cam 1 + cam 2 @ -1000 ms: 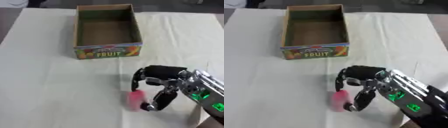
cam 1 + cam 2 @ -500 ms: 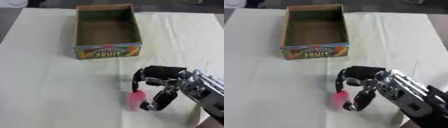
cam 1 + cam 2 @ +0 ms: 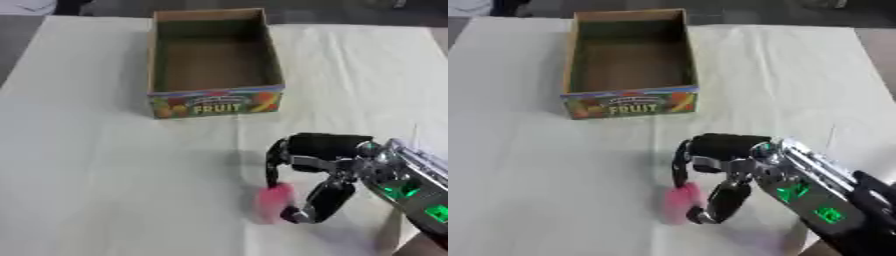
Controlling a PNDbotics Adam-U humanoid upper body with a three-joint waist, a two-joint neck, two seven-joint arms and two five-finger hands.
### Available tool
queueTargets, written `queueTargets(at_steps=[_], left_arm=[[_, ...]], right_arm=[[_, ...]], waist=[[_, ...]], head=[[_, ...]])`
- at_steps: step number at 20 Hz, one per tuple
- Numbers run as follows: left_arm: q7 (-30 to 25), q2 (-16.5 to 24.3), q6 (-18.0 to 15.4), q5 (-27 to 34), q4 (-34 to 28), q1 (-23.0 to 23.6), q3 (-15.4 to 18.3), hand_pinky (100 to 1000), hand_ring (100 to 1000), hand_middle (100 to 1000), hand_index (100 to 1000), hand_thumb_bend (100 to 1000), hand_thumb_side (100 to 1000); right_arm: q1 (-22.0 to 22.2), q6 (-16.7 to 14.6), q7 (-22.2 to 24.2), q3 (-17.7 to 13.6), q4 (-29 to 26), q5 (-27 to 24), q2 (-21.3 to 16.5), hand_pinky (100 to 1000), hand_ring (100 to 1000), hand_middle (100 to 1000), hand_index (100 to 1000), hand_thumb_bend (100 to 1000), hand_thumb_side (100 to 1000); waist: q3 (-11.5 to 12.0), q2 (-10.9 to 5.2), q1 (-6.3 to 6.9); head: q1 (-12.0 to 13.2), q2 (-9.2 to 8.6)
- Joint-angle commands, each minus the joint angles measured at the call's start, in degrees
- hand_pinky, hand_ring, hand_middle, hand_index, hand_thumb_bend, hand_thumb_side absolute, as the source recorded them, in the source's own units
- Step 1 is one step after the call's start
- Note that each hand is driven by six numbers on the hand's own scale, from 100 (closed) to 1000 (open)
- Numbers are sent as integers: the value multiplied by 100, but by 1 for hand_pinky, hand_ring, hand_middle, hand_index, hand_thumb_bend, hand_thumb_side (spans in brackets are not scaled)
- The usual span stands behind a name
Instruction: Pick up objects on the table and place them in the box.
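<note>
A small pink object [image 3: 272, 200] lies on the white tablecloth in front of the box. My right hand [image 3: 320, 165] comes in from the lower right and hangs over it, fingers and thumb curled round it on both sides. An open cardboard box [image 3: 214, 102] with "FRUIT" printed on its front wall stands at the far middle, its inside bare as far as I see. My left hand shows in neither view.
The white cloth [image 3: 96, 165] covers the table. My right forearm [image 3: 820, 200], silver with green lights, crosses the lower right corner. A dark floor strip runs along the far edge behind the box.
The hand has stayed over the pink object, with its fingers closing slightly round it. The box has not moved.
</note>
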Motion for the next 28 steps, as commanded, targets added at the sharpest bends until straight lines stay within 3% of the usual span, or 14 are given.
queueTargets(at_steps=[1, 6, 16, 25, 26, 27, 28], left_arm=[[-12, 78, -9, 9, -110, -17, 19, 627, 654, 605, 775, 100, 659], [-14, 81, -3, 21, -110, -17, 23, 627, 654, 605, 775, 100, 661], [-21, 89, -4, 30, -110, -13, 27, 626, 654, 605, 775, 100, 662], [-13, 92, 1, 27, -110, 9, 33, 626, 653, 605, 775, 100, 663], [-13, 91, 2, 27, -110, 11, 32, 626, 653, 605, 774, 100, 664], [-14, 90, 4, 28, -110, 13, 30, 626, 653, 605, 774, 100, 664], [-15, 89, 5, 28, -110, 15, 29, 626, 653, 605, 774, 100, 664]], right_arm=[[-139, -15, -110, -138, -112, -73, -161, 740, 855, 586, 581, 347, 100], [-226, -3, -305, -234, -112, -74, -173, 737, 851, 576, 573, 100, 100], [-452, -5, -577, -416, -112, -85, -178, 742, 850, 569, 575, 100, 108], [-978, -11, -710, -678, -112, 62, -201, 754, 854, 569, 586, 100, 110], [-1040, 0, -719, -699, -112, 72, -196, 756, 854, 571, 585, 100, 189], [-1113, 8, -732, -723, -112, 90, -187, 758, 855, 569, 585, 100, 117], [-1180, 14, -739, -744, -112, 110, -175, 758, 855, 569, 585, 100, 118]], waist=[[-5, -126, 2], [-9, -149, -9], [-15, -165, -14], [-7, -193, -25], [-6, -193, -25], [-4, -195, -26], [-3, -196, -26]], head=[[8, -40], [19, -65], [29, -102], [27, -158], [28, -167], [28, -173], [29, -177]])
